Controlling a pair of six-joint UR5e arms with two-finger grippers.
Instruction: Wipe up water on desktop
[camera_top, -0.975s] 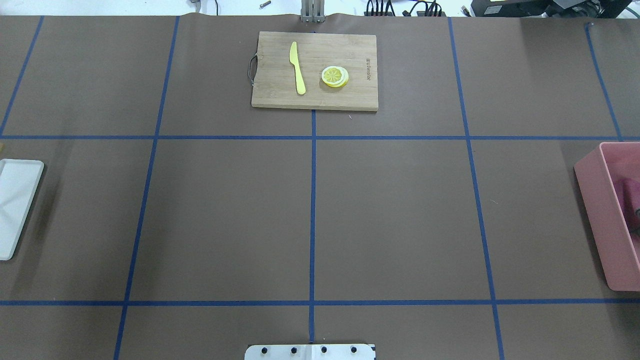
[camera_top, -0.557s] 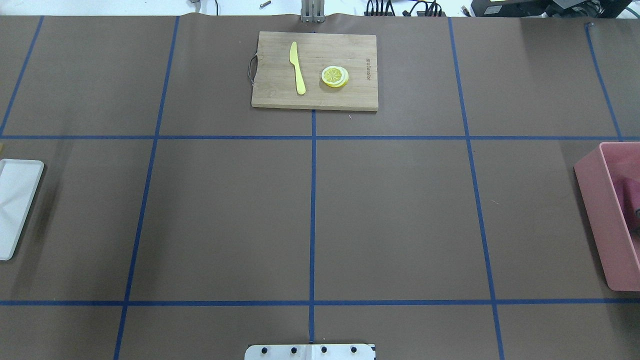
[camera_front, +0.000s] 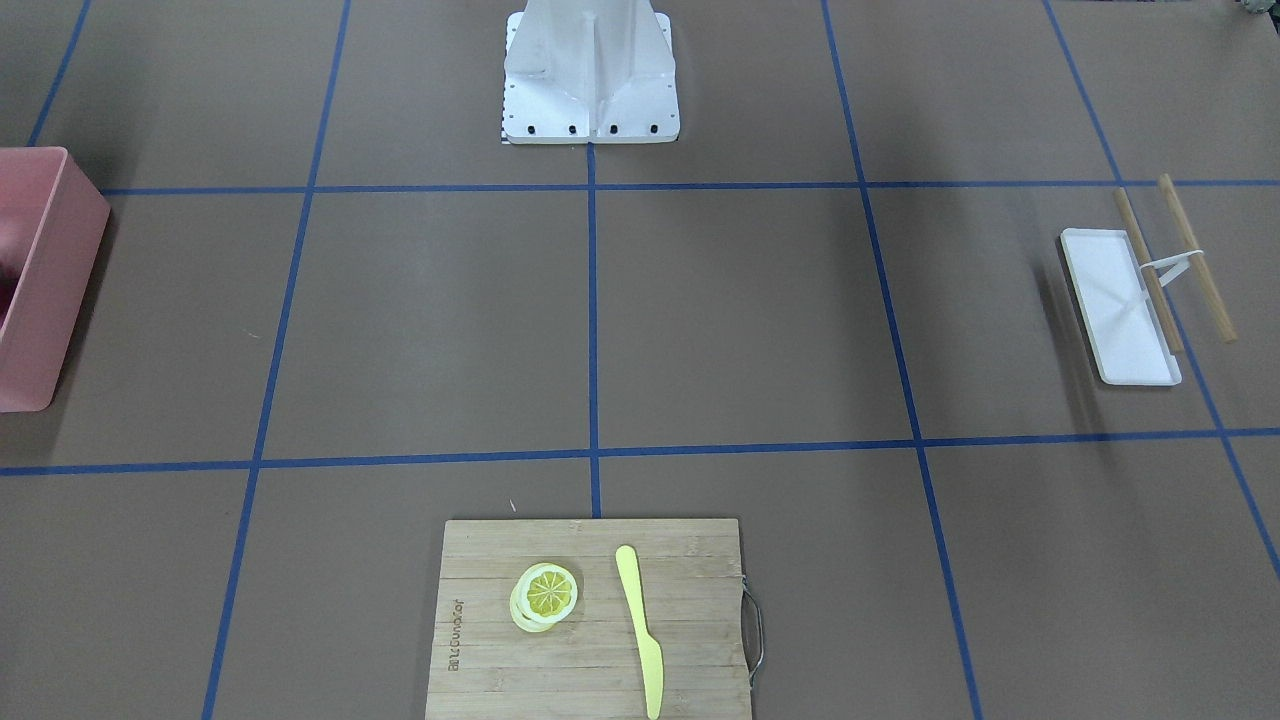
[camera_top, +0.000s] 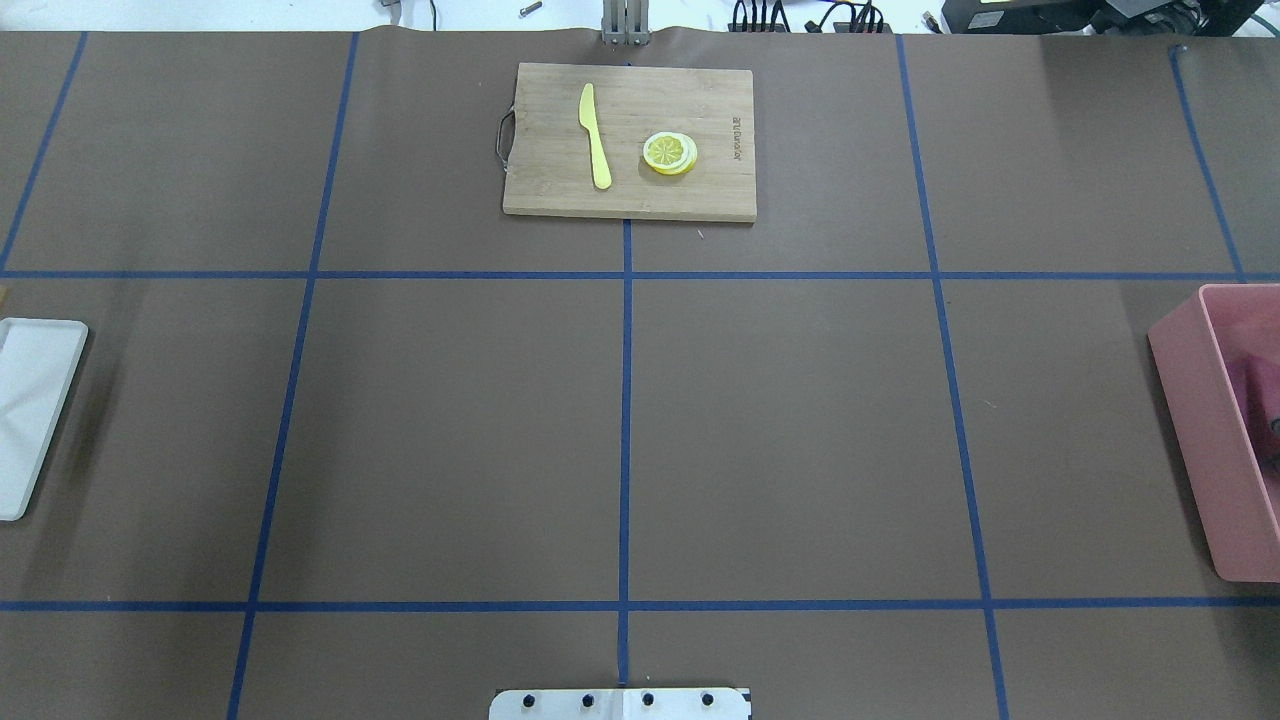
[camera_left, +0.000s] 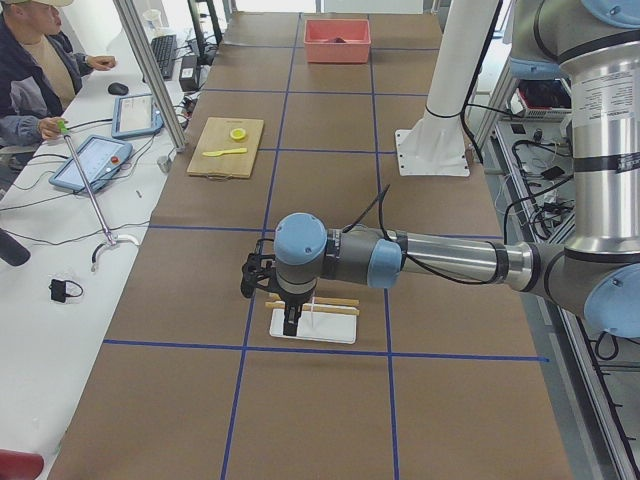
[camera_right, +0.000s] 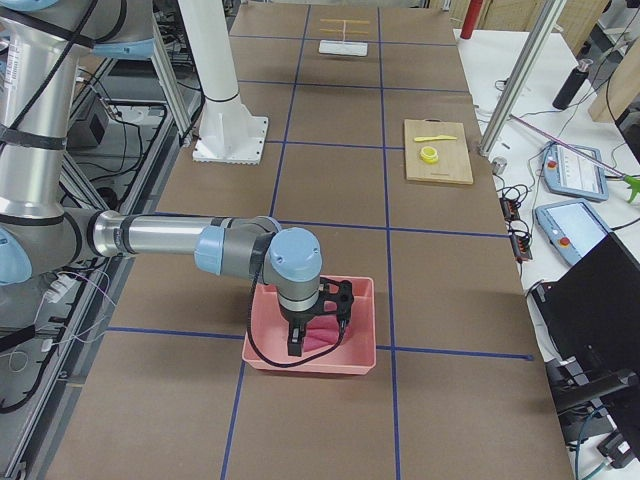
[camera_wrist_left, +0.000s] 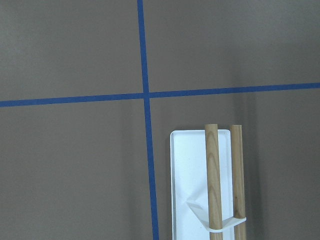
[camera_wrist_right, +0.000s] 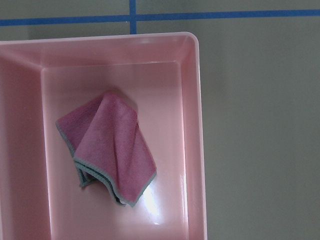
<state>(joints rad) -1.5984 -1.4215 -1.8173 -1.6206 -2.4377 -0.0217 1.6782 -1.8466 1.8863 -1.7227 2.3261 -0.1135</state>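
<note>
The desktop (camera_top: 790, 430) is a matte brown top with blue tape squares; I see no water on it. A folded pink cloth (camera_wrist_right: 110, 150) lies in a pink bin (camera_wrist_right: 192, 125) at the table's right end (camera_top: 1195, 440). My right gripper (camera_right: 300, 340) hangs over that bin and shows only in the exterior right view, and it is open. My left gripper (camera_left: 291, 322) hangs over a white tray (camera_left: 325, 330) and shows only in the exterior left view, and it is open too.
The white tray (camera_top: 30, 410) lies at the left end, with two wooden sticks (camera_wrist_left: 212, 175) joined by a white band across it. A bamboo cutting board (camera_top: 630, 140) at the far middle carries a yellow knife (camera_top: 596, 135) and lemon slices (camera_top: 669, 152). The robot's base plate (camera_top: 620, 704) sits at the near edge.
</note>
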